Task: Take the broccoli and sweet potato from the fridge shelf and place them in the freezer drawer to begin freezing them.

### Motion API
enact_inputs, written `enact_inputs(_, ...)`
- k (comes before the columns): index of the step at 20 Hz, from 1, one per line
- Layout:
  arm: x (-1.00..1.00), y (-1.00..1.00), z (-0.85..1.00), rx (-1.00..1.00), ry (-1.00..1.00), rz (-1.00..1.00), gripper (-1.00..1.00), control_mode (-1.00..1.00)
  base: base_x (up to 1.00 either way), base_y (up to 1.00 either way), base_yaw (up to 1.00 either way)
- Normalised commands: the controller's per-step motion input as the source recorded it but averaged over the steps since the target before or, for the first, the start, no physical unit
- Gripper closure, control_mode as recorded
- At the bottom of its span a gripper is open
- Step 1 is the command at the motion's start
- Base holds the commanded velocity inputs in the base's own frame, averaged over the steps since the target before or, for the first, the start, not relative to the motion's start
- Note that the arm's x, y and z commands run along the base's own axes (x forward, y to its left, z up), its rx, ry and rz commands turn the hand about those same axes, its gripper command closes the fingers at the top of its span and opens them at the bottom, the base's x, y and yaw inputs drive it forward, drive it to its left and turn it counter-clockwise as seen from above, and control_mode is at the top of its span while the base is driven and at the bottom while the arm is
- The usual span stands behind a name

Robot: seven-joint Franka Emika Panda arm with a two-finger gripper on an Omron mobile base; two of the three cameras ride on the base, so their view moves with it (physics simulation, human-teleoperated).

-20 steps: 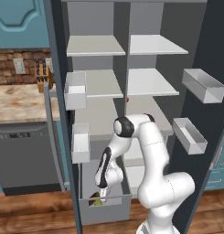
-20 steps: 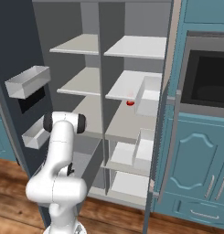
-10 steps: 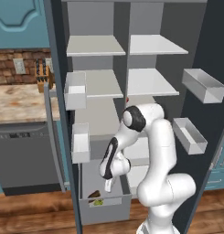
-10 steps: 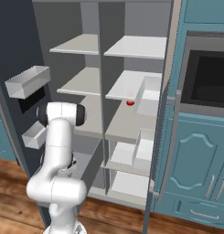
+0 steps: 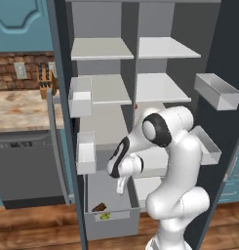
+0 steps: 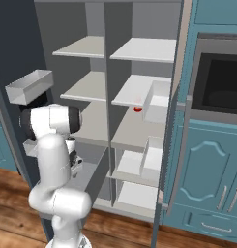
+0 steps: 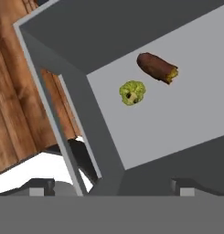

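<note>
We see the fridge (image 5: 140, 63) standing open with its shelves bare but for a small red item on a middle one, and below them the freezer drawer (image 5: 111, 217) pulled out at the bottom left. Compared with a second ago, the arm has lifted clear of the drawer, and the hand (image 5: 121, 185) now hangs above it with its jaws spread wide and nothing between them. On the drawer floor, the sweet potato (image 7: 157, 67) lies towards one wall and the broccoli (image 7: 132, 93) sits just beside it, apart from it, both well away from the near corner. We judge that both vegetables are now delivered, so what remains, if anything, is pushing the drawer shut.
</note>
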Motion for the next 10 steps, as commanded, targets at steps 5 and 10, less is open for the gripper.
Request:
enact_inputs(5,0.0,-0.17,0.75,0.0,0.0,0.0,-1.0,-1.0,0.0,0.0,0.0)
enact_inputs(10,-0.1,-0.18,0.58,0.0,-0.01,0.0,-1.0,-1.0,0.0,0.0,0.0)
